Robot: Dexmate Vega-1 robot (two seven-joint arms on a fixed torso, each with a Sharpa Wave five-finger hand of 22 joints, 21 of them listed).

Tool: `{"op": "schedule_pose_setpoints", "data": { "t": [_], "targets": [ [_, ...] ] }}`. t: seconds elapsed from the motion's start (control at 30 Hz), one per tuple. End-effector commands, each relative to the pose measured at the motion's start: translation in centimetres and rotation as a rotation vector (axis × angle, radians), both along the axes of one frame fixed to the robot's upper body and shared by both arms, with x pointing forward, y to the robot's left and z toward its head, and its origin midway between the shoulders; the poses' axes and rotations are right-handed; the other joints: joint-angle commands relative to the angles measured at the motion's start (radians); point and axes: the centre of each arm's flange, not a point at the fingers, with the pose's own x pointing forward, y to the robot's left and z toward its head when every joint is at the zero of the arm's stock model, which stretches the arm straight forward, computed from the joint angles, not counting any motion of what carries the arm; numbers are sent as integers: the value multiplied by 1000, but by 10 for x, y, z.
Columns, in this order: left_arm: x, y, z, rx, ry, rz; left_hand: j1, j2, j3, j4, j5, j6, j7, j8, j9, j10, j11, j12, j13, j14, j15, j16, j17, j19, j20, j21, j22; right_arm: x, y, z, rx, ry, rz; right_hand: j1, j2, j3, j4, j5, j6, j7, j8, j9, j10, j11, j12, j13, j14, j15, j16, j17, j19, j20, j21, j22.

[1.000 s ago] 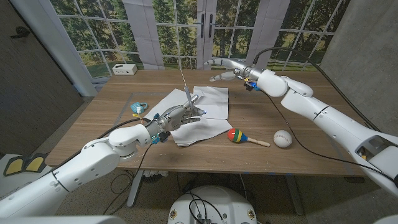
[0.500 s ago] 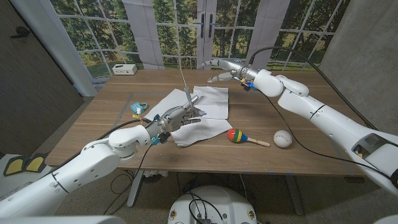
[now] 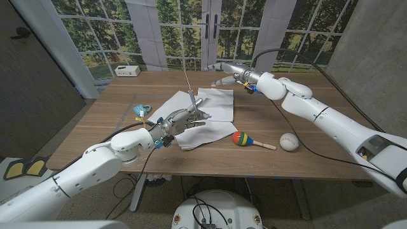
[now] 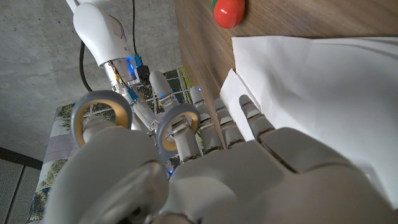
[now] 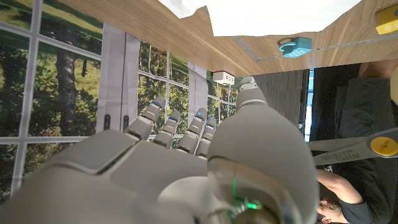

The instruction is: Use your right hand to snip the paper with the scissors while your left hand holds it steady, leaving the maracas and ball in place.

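My left hand [image 3: 180, 119] grips the scissors [image 3: 191, 97] by their handles over the white paper [image 3: 216, 108], blades pointing up. In the left wrist view the grey handle rings of the scissors [image 4: 99, 97] stand above my left hand [image 4: 249, 174], beside the paper [image 4: 323, 87]. My right hand [image 3: 229, 74] hovers open above the paper's far edge with its fingers stretched out and nothing in it. The right wrist view shows my right hand [image 5: 199, 168], the paper [image 5: 273, 12] and the scissors' blades [image 5: 348, 149]. A red-green-yellow maraca [image 3: 245, 139] and a white ball [image 3: 289, 141] lie to the paper's right.
A teal and yellow item [image 3: 140, 109] lies left of the paper, and a white box [image 3: 127, 70] sits at the far left corner. Windows and a door stand behind the table. A person [image 5: 339, 193] shows at the edge of the right wrist view.
My right hand has drifted left along the far side of the table, toward the paper's far edge. The left hand and scissors have stayed put.
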Motion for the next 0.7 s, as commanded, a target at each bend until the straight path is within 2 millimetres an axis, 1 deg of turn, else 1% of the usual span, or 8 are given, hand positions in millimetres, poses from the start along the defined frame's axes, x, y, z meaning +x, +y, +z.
{"op": "schedule_pose_setpoints", "data": {
  "t": [0.03, 0.13, 0.2, 0.3, 0.33, 0.47, 0.7],
  "targets": [
    [2, -1, -1, 4, 10, 2, 3, 10, -9, 2, 3, -44, 48, -1, 4, 110, -106, -2, 6, -3, -32, -4, 0, 7, 0, -2, 1, 6, 7, -7, -31, -1, -2, 12, 6, 6, -4, 6, -5, -7, 6, 0, 3, 1, 3, 1, 22, -172, 12, 7, 21, 6, 4, 5],
    [1, -1, -2, 2, 15, 17, 4, 11, -10, 3, 3, -43, 47, -1, 4, 110, -106, -2, 7, -4, -32, -4, 0, 7, 0, -2, 1, 6, 8, -8, -29, -6, 6, 15, -3, 4, -8, 5, -7, -8, 5, 0, -3, 0, -1, 1, -6, -167, 2, 7, 21, 5, 1, 5],
    [2, -1, -2, 3, 17, 15, 4, 11, -10, 3, 3, -43, 47, -1, 4, 111, -105, -2, 7, -4, -32, -4, 0, 7, -1, -2, 1, 6, 9, -8, -29, -6, 8, 14, -2, 4, -6, 5, -18, -10, 0, 0, -15, 1, -6, 0, -9, -167, 2, 7, 21, 5, 0, 6],
    [2, -2, -2, 3, 17, 12, 5, 12, -11, 3, 3, -42, 48, -1, 4, 115, -106, 0, 8, -3, -32, -4, -1, 6, -2, -2, 1, 7, 12, -9, -39, -18, 2, 15, -1, 5, -6, 5, -20, -12, 0, 0, -18, 1, -7, 0, -9, -168, 3, 8, 21, 4, -1, 6],
    [2, -2, -2, 0, 17, 13, 5, 12, -11, 3, 2, -42, 48, -1, 4, 114, -106, -1, 8, -3, -33, -5, -1, 6, -2, -2, 1, 7, 12, -9, -42, -24, 2, 18, 3, 8, -6, 6, -17, -12, 2, 0, -6, 1, -2, 1, -6, -170, 6, 9, 23, 3, -1, 6],
    [2, -2, -3, -2, 21, 13, 7, 13, -12, 4, 2, -40, 49, -1, 4, 118, -105, 1, 9, -3, -35, -4, -1, 6, -3, -2, 1, 7, 15, -11, -51, -25, 6, 22, -1, 9, -9, 5, -7, -11, 7, 0, 4, 0, 3, 3, -14, -171, 3, 7, 23, -8, -3, 5],
    [1, -2, -2, 5, 21, 19, 9, 15, -12, 4, 2, -36, 50, -1, 4, 117, -105, 0, 10, -2, -36, -4, -1, 5, -3, -3, 1, 9, 18, -12, -59, -26, 9, 25, -1, 10, -10, 5, -6, -12, 7, 0, 7, -1, 4, 4, -26, -170, -1, 6, 20, -9, -6, 5]
  ]
}}
